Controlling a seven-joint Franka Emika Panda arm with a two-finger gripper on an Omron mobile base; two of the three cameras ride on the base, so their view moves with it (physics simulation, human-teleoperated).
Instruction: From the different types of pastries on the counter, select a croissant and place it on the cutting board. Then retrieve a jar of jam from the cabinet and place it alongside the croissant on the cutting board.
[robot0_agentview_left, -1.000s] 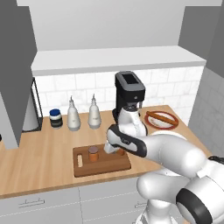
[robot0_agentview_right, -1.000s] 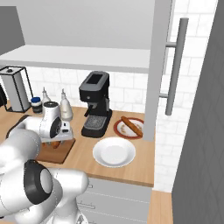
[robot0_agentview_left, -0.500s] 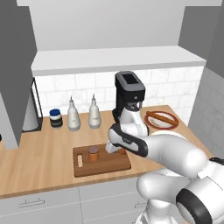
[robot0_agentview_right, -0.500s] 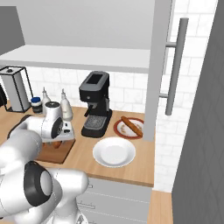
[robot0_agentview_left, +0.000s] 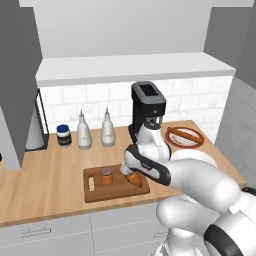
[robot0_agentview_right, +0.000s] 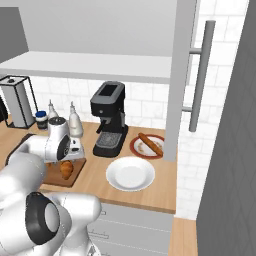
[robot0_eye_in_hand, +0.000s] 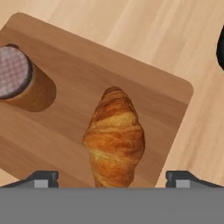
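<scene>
The golden-brown croissant (robot0_eye_in_hand: 114, 140) lies on the dark-brown cutting board (robot0_eye_in_hand: 87, 65), near its right end (robot0_agentview_left: 134, 179) (robot0_agentview_right: 66, 169). The orange-brown jam jar (robot0_eye_in_hand: 15, 76) stands upright on the same board (robot0_agentview_left: 95, 192), left of the croissant (robot0_agentview_left: 106, 176) and apart from it. My gripper (robot0_eye_in_hand: 113, 178) hovers just above the croissant, open, its fingertips (robot0_eye_in_hand: 41, 177) spread wide on either side of the roll's near end without touching it. From the base views the hand (robot0_agentview_left: 131, 165) (robot0_agentview_right: 65, 156) hangs over the board's right part.
A black coffee machine (robot0_agentview_left: 147, 107) stands behind the board. To the right, a red-rimmed plate holds the stick pastry (robot0_agentview_left: 184, 135), with a white plate (robot0_agentview_right: 130, 173) in front of it. Two white bottles (robot0_agentview_left: 83, 131) and a blue-lidded dark jar (robot0_agentview_left: 63, 135) line the back wall.
</scene>
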